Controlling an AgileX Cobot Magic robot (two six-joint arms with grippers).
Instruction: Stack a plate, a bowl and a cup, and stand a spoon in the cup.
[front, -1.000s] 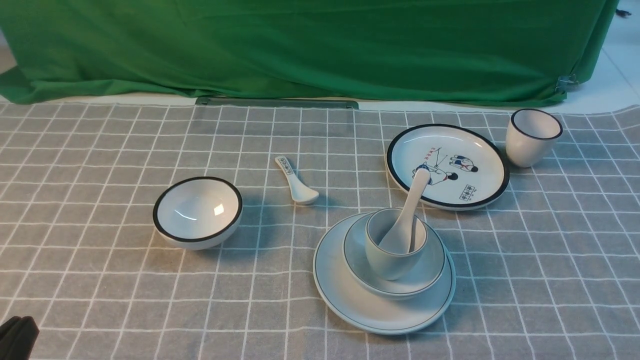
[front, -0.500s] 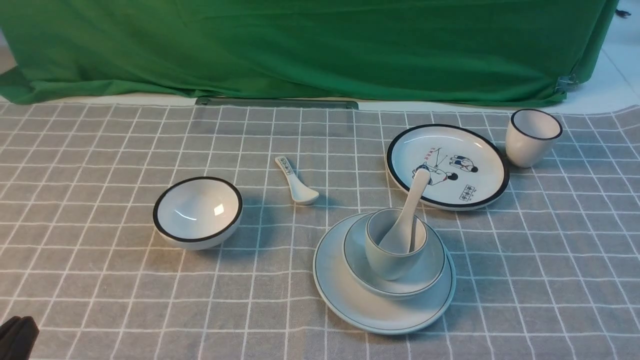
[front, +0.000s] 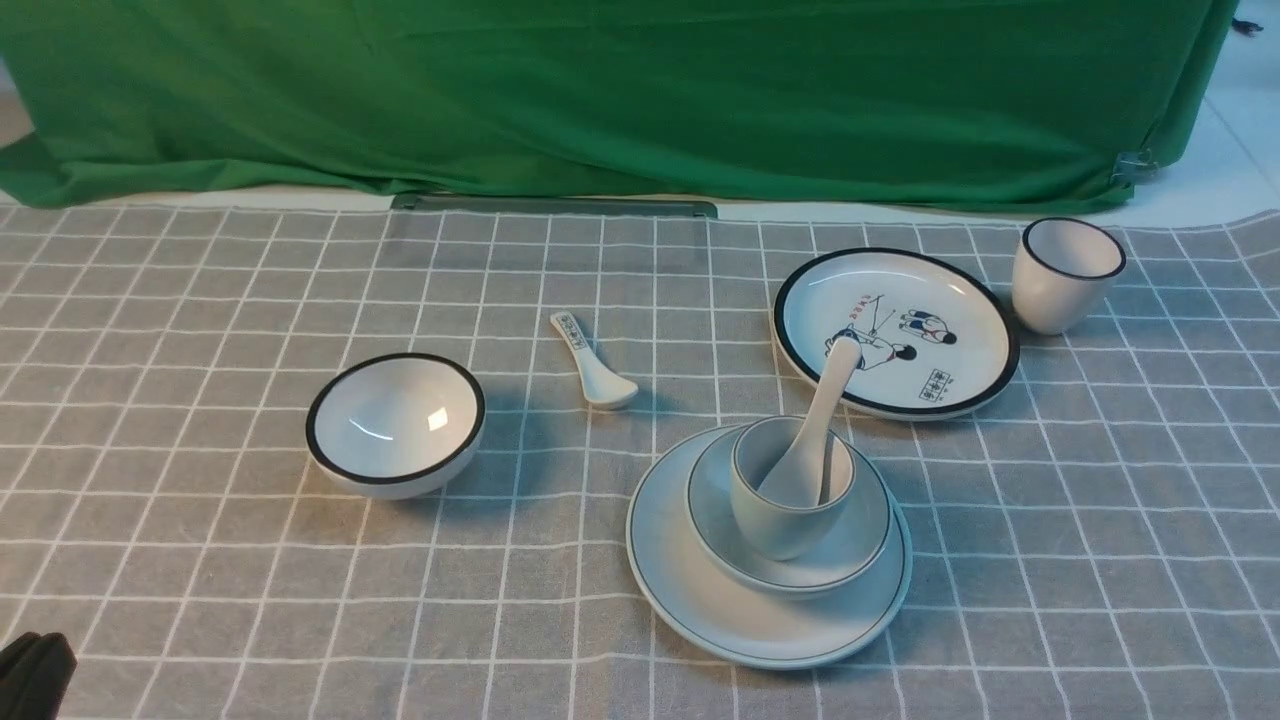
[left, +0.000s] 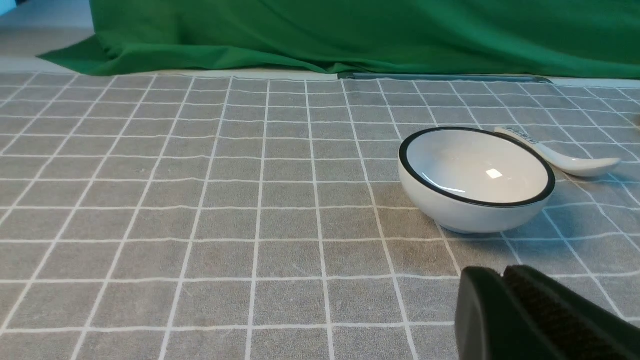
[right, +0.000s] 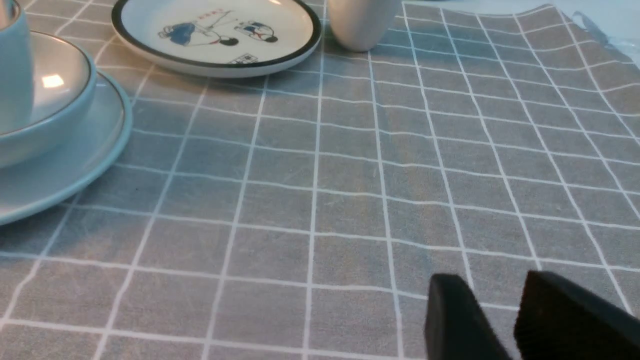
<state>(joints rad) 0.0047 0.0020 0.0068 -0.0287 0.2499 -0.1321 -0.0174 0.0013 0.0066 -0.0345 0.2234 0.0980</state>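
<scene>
The stack sits lower centre-right of the front view: the plate (front: 700, 600) carries the bowl (front: 850, 545), the bowl holds the cup (front: 775, 520), and the spoon (front: 820, 425) stands in the cup, its long handle leaning up and to the right. The right gripper (right: 502, 320), jaws slightly apart and empty, lies nearer, the stack at the left edge of its wrist view. The left gripper (left: 505, 280) is closed, empty, well apart. All four pieces look pale, glossy and settled; the task seems done.
</scene>
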